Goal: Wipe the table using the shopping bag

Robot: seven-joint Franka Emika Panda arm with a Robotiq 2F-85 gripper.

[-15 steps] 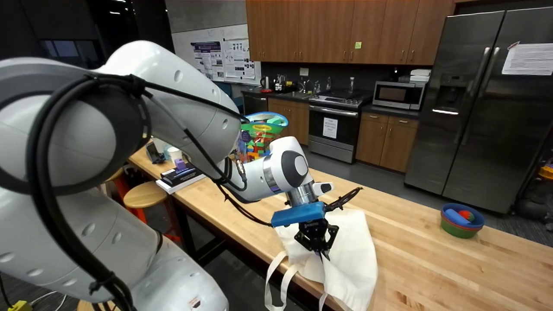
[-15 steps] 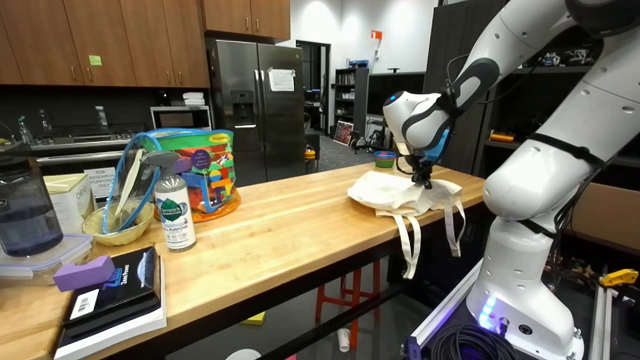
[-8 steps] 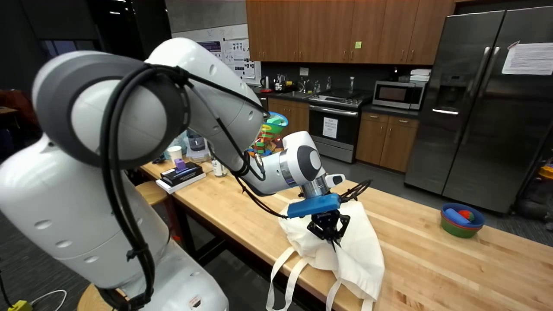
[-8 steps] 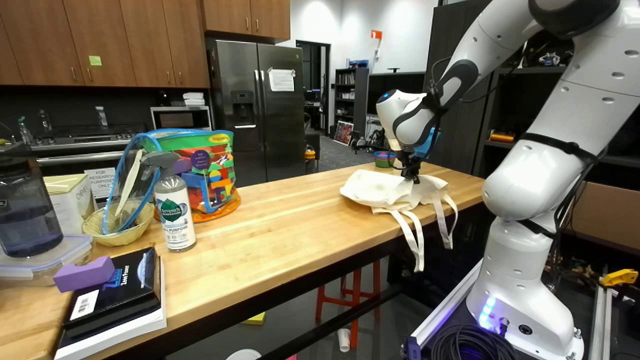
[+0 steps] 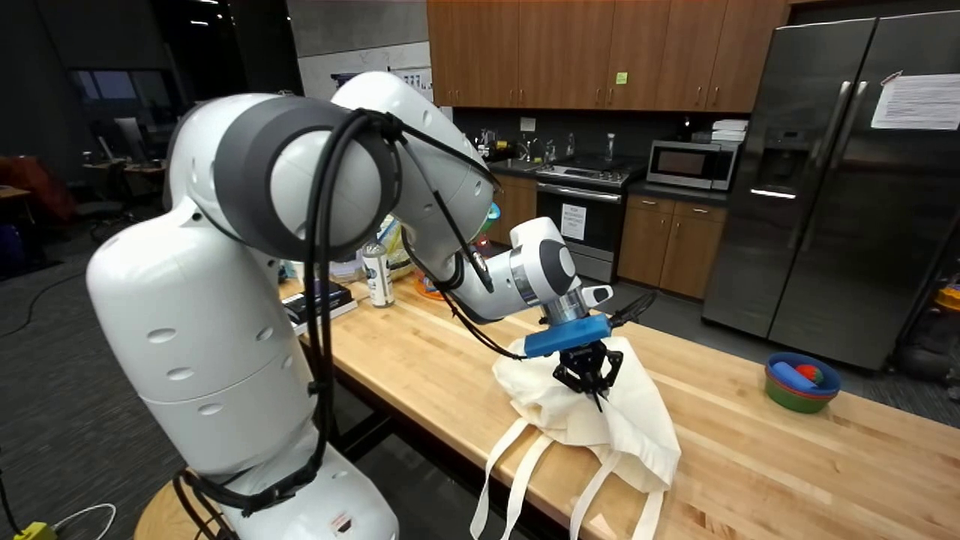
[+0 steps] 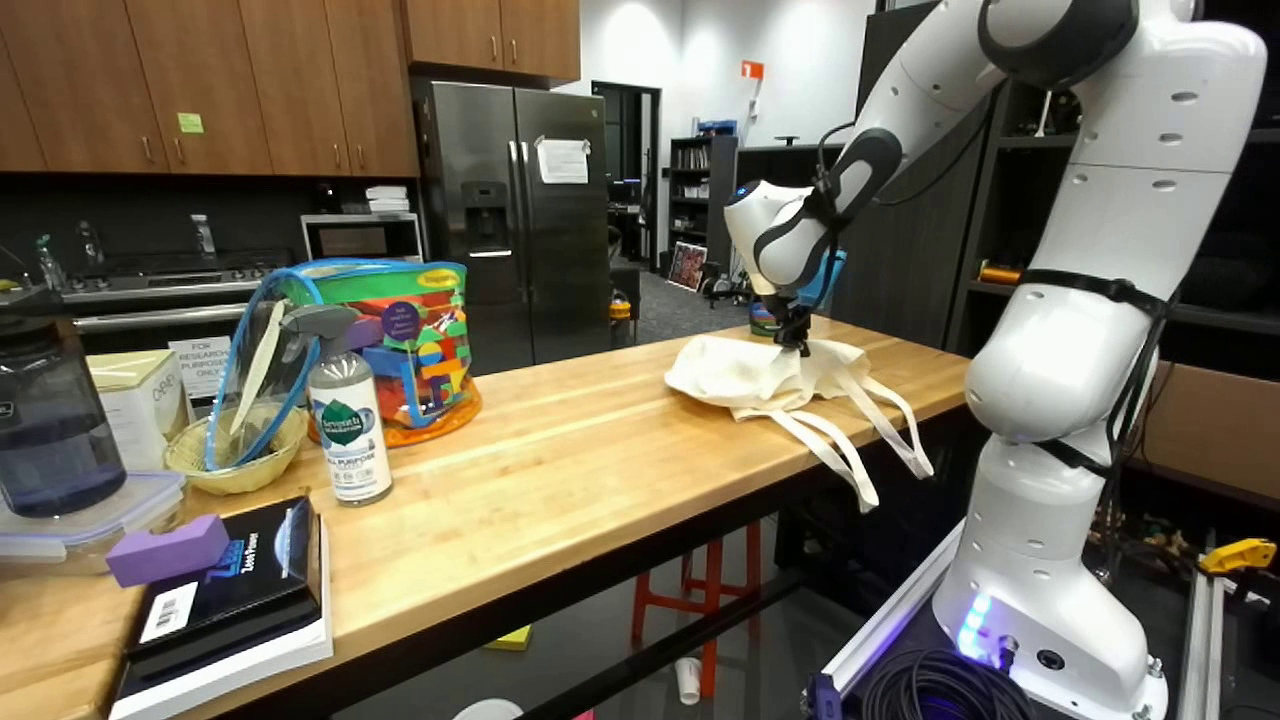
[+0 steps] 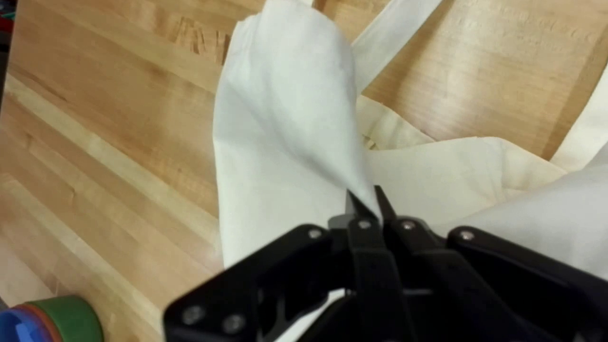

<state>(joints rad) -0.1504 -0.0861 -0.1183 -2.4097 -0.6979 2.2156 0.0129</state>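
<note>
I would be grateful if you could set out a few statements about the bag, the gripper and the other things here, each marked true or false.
1. The gripper is shut on a fold of the shopping bag. True.
2. The spray bottle stands upright on the table. True.
3. The handles lie wholly on the tabletop. False: in both exterior views they hang past its edge.
4. The green bowl tops its stack. False: the blue bowl is on top, the green one at the bottom.
5. In an exterior view, the bag of colourful blocks stands behind the spray bottle. True.
</note>
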